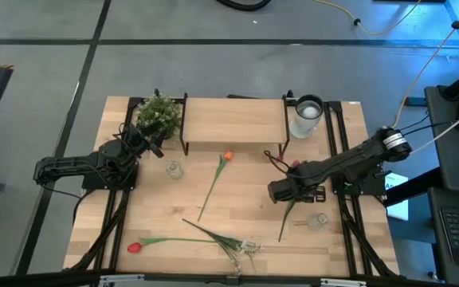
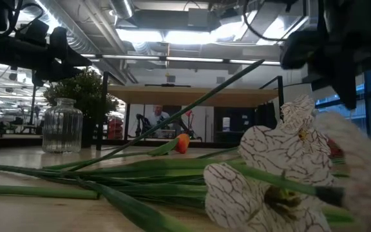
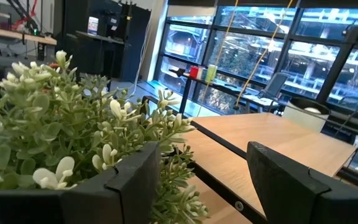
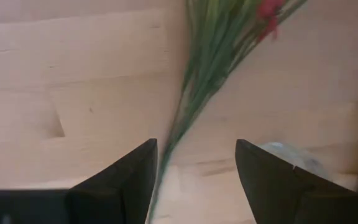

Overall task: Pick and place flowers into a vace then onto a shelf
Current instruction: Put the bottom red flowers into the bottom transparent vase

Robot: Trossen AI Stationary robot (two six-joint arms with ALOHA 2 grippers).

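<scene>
The red small-blossom spray [image 1: 292, 171] lies on the table, its stem [image 4: 191, 99] running toward the near edge. My right gripper [image 1: 284, 194] hovers over that stem, pointing down and open, one finger on each side [image 4: 196, 180] without touching it. An orange tulip [image 1: 227, 156], a red tulip [image 1: 134, 247] and a white-blossom sprig [image 1: 245, 247] lie flat on the table. A clear glass vase [image 1: 307, 115] stands by the right end of the shelf [image 1: 233, 123]. My left gripper [image 3: 197, 186] waits open at the far left, beside the potted plant.
A bushy potted plant [image 1: 158, 114] stands at the shelf's left end. A small ribbed glass jar [image 1: 174, 169] sits left of the orange tulip. Another small glass [image 1: 319, 219] sits just right of the red spray's stem, close to my right gripper.
</scene>
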